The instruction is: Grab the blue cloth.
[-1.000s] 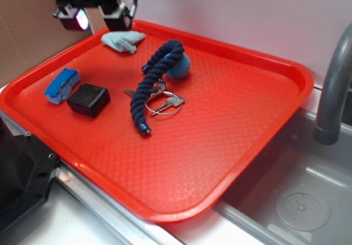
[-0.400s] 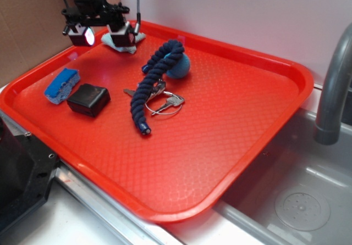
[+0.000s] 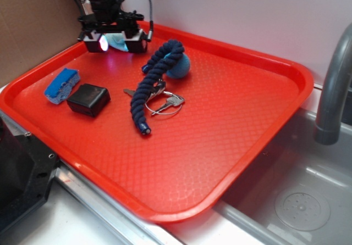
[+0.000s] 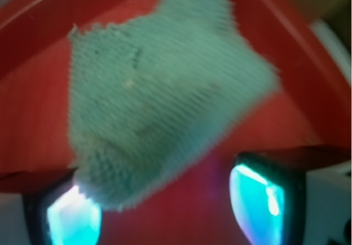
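Terry, pale aqua and fuzzy: the cloth (image 4: 159,102) lies in a lumpy heap at the far left corner of the red tray (image 3: 264,124), close to the rim. In the wrist view it fills most of the frame, its looped pile plain to see, one pointed flap reaching toward the tray wall and a thicker fold nearest the camera. The pincer (image 3: 116,40) hangs right over it with its jaws spread, nothing between them; in the exterior view only a sliver of aqua shows between the fingers. The left fingertip (image 4: 74,215) sits at the cloth's near edge, the right one on bare plastic beside it.

I judge the cloth light, soft and limp. It will bunch and not slide, and it cannot be harmed by a firm squeeze. The thick folded middle looks like the best place to pinch, since a thin edge could slip out.

Elsewhere on the dimpled, glossy tray are a navy rope (image 3: 151,83), twisted and stiff-looking, a ridged blue sponge (image 3: 60,84), a matte black box (image 3: 88,99) and metal keys (image 3: 165,101) on a ring.
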Controlling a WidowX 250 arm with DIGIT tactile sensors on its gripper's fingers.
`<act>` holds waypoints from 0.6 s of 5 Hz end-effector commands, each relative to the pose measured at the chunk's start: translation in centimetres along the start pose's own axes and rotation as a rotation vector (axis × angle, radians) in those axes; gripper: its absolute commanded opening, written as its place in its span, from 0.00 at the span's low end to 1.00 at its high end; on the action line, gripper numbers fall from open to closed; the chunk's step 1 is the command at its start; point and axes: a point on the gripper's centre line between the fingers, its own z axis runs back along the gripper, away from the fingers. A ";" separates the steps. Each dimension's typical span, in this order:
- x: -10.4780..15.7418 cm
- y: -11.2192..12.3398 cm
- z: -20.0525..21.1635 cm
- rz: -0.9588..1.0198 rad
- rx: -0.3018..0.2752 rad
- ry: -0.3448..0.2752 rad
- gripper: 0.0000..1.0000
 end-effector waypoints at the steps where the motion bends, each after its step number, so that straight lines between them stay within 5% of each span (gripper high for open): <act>1: 2.1 -1.0 0.2 -0.006 0.023 -0.033 0.00; 3: 1.9 -0.3 2.5 -0.032 0.012 -0.071 0.00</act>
